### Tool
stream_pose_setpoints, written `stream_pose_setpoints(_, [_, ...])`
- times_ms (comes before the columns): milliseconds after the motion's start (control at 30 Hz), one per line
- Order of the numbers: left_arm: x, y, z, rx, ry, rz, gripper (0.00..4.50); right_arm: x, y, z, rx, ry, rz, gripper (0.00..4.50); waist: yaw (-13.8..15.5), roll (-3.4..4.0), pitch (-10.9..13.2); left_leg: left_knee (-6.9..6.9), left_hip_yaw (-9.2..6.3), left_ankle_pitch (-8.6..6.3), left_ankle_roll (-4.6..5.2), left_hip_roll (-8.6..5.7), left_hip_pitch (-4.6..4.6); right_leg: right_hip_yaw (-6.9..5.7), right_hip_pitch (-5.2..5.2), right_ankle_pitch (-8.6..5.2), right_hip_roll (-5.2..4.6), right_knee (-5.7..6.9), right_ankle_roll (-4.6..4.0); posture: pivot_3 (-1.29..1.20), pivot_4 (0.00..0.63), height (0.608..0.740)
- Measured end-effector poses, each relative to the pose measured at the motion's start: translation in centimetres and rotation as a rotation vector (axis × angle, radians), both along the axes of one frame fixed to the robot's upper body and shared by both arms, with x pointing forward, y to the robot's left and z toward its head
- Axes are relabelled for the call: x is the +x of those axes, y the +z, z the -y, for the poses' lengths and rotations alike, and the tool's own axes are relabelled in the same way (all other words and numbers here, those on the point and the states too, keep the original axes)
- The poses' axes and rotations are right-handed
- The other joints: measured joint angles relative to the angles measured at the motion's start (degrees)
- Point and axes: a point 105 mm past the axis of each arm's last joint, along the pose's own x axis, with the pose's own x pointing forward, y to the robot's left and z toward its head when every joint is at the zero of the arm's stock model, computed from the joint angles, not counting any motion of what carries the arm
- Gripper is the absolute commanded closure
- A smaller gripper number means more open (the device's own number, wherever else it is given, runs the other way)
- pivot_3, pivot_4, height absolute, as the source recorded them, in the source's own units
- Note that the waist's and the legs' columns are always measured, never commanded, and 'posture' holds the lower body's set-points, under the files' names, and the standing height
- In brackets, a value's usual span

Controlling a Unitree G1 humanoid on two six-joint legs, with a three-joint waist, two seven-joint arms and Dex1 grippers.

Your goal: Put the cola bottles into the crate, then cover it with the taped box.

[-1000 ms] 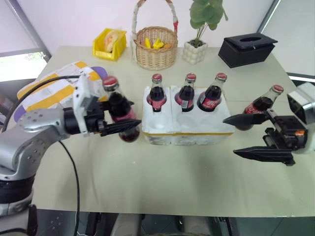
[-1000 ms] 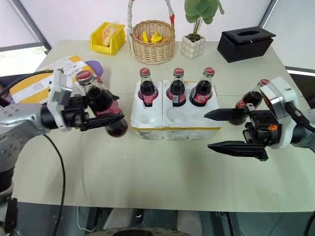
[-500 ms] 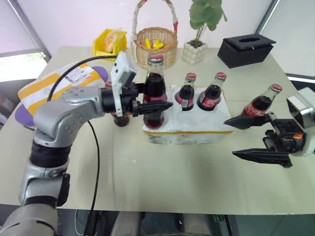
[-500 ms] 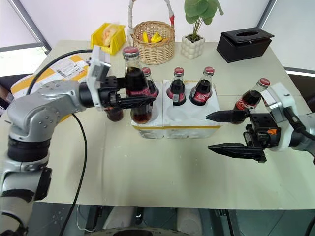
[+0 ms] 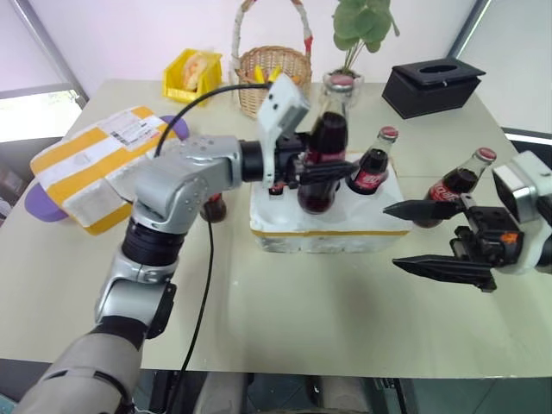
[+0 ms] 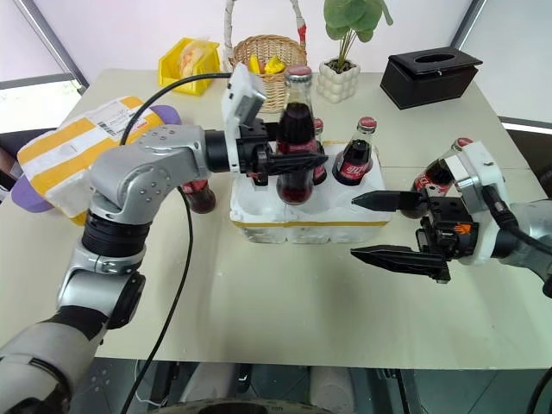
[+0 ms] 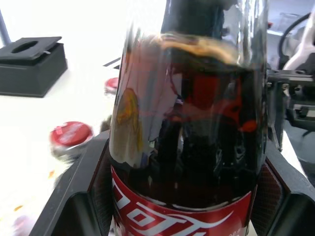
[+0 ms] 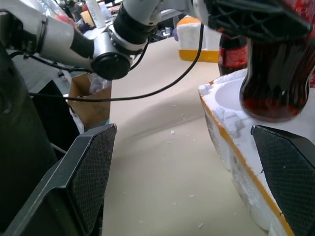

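My left gripper is clamped on a cola bottle, which hangs upright above the crate. Right gripper gapes empty beside it. Risk: the base catches a well's rim and tips neighbouring bottles.

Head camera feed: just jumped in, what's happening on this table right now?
The left pincer is shut on a small glass cola bottle with a red cap, holding it upright over the low white styrofoam crate, which already has bottles standing in it. The right pincer waits open beside the crate, near another cola bottle standing on the table. The yellow-taped white foam box lies off to the left, not yet used.
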Motion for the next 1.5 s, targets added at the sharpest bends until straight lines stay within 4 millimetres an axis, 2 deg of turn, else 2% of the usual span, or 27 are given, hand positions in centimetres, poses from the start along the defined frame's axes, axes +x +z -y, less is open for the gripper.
stream_pose_setpoints(267, [0.5,-1.3,1.4,0.059,0.054,0.038,1.71,0.3,0.2,-0.3,0.007,-0.028,0.015,0.00,0.00,0.00,0.00,0.02,0.02,0.00,0.00,-0.01,0.00,0.03,0.01,0.02,0.00,0.00,0.01,0.00,0.150,0.738])
stream_pose_setpoints(500, [0.7,-2.1,2.5,0.028,0.097,0.030,1.71,0.8,0.1,0.0,-0.004,-0.057,0.032,0.00,-0.04,0.00,0.00,0.02,0.02,0.00,0.00,-0.01,0.00,0.03,0.01,0.02,0.00,0.00,0.02,0.00,0.150,0.738])
stream_pose_setpoints(700, [0.9,-3.6,2.1,0.038,0.127,-0.003,1.71,2.0,-0.8,0.5,-0.055,-0.133,0.045,0.00,-0.03,0.00,0.00,0.03,0.02,0.00,0.00,0.00,0.02,0.03,0.00,0.02,0.00,0.03,0.01,0.00,0.150,0.738])
stream_pose_setpoints(1100, [0.4,-4.0,1.6,0.046,0.133,0.045,1.71,3.2,-1.4,1.8,-0.077,-0.224,0.030,0.00,-0.11,0.02,-0.01,0.02,0.03,0.00,0.01,0.00,0.02,0.04,-0.01,0.02,0.01,0.04,0.01,0.00,0.150,0.738])
stream_pose_setpoints(1167, [0.3,-4.3,1.7,0.057,0.131,0.053,0.65,3.2,-1.4,1.9,-0.079,-0.225,0.030,0.00,-0.13,0.03,-0.02,0.02,0.03,0.00,0.01,0.00,0.03,0.04,-0.01,0.02,0.01,0.04,0.01,0.00,0.150,0.738])
stream_pose_setpoints(1233, [0.2,-4.6,1.5,0.066,0.123,0.055,0.06,3.2,-1.4,1.9,-0.079,-0.226,0.030,0.00,-0.12,0.03,-0.02,0.02,0.03,0.00,0.01,0.00,0.03,0.04,0.00,0.02,0.01,0.04,0.01,0.00,0.150,0.738])
stream_pose_setpoints(1500, [0.2,-5.1,1.2,0.073,0.131,0.061,0.06,3.4,-1.0,1.7,-0.077,-0.225,0.043,0.00,0.01,0.03,-0.02,0.13,0.02,0.01,0.00,-0.01,0.03,0.04,0.08,0.08,0.00,0.03,0.02,0.00,0.150,0.738])
